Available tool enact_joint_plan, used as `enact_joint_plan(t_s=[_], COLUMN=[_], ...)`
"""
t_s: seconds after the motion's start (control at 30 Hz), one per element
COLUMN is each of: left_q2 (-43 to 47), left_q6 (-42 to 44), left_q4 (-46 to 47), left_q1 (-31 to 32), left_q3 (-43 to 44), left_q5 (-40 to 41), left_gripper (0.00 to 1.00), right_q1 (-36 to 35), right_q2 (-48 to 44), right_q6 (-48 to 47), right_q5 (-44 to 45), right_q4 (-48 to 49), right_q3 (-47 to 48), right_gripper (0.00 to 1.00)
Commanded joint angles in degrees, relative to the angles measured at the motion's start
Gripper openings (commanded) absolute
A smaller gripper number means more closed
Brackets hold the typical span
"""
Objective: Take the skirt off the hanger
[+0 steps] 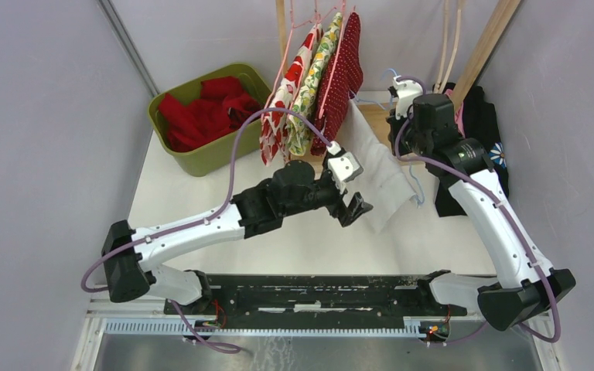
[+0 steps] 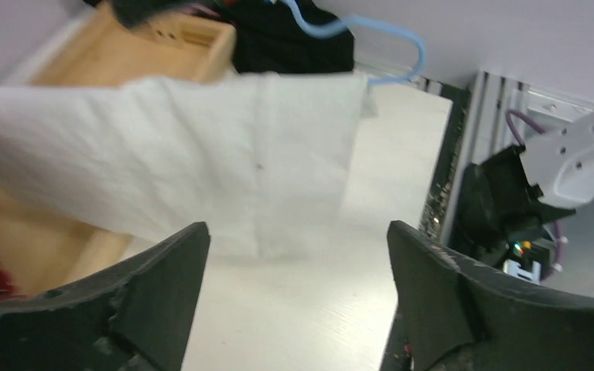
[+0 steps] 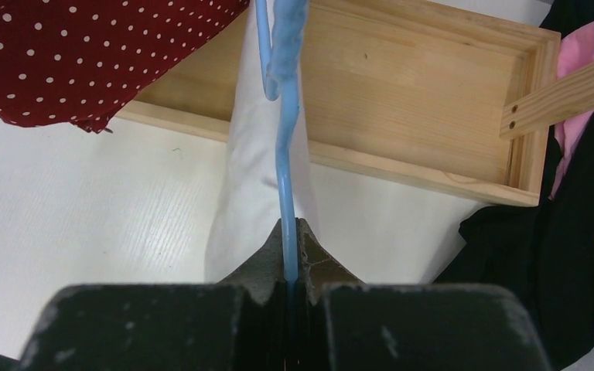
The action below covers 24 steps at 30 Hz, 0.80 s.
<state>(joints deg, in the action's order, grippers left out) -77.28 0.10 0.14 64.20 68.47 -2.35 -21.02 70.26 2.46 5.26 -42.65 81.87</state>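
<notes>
left tool (image 2: 298, 232): mine, released, jaws wide, facing the white cloth skirt (image 2: 201, 154)
right tool (image 3: 290, 236): mine, clenched on the thin light-blue hanger (image 3: 285, 154)
skirt: on the hanger, hanging over the white table (image 1: 224, 178), beside the shallow wooden tray (image 3: 402, 85)

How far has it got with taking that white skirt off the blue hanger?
Done: the right claw is clamped on the blue hanger, holding it up. In hand: the left claw is open just in front of the white skirt, gripping nothing. Left: the skirt looks draped on the hanger, so pulling it free remains.
</notes>
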Motion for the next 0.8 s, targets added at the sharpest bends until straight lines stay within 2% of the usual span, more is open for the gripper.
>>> enact_joint_plan(t_s=[0.0,0.2,0.33,0.53,0.77], left_q2=[-0.1,-5.8,-12.5,-24.7,-27.2], left_q6=[-6.6,-8.5,-10.8,-10.7,-11.3], left_q4=[10.6,16.3,24.8,23.4,23.5], left_q1=[0.0,0.6,1.7,3.3,3.6], left_q3=[-3.5,-3.5,-1.3,7.2,8.1], left_q5=[-7.3,-8.6,0.9,10.9,25.0], left_gripper=[0.97,0.99,0.99,0.99,0.99], right_q1=[-0.1,-0.2,-0.2,-0.3,-0.7], right_q2=[0.4,1.5,1.5,2.3,1.9], right_q6=[-0.2,0.7,1.1,0.8,1.5], right_q5=[0.9,0.0,0.0,0.7,-0.4], right_q4=[5.8,6.5,6.7,6.9,7.1], right_q3=[4.0,4.7,4.3,6.0,6.2], right_gripper=[0.01,0.01,0.01,0.01,0.01])
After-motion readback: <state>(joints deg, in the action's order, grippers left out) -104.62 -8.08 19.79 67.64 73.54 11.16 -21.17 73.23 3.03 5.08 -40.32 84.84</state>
